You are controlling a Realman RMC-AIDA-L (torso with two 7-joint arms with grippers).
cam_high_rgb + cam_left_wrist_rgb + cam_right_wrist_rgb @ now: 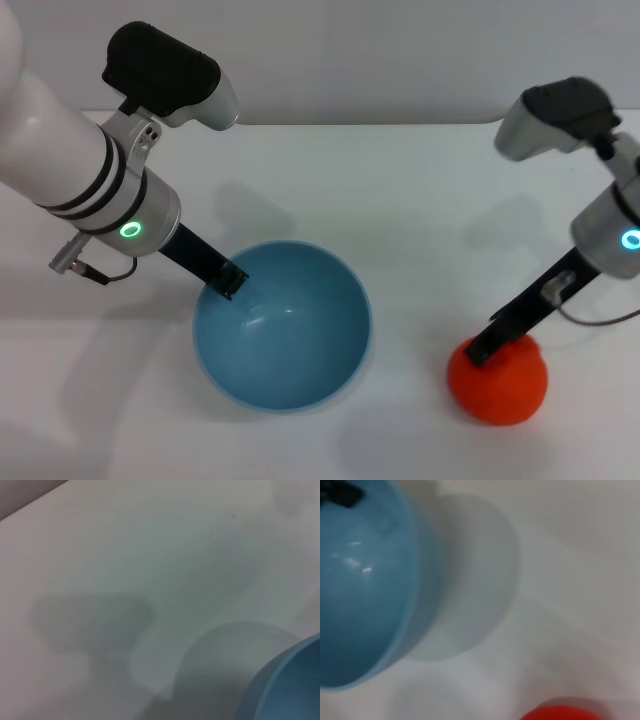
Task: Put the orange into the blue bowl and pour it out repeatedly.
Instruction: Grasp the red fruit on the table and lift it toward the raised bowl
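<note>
Right gripper (pixel 487 350) down on top of orange (pixel 500 385), fruit directly beneath tip, resting on white table (pixel 400 180); finger state impossible to tell. Left gripper (pixel 228 281) at upper-left rim of blue bowl (pixel 285 340), apparently clamping rim, not certain. Risks: lumpy fruit rolling away under off-centre pinch; bowl tipping if rim hold slips.

Evenly bright from above, with soft grey shadows on the white desk (pixel 400 200). Small glints of glare inside the blue bowl (pixel 285 335). Both wrist views blurred, out of focus.
</note>
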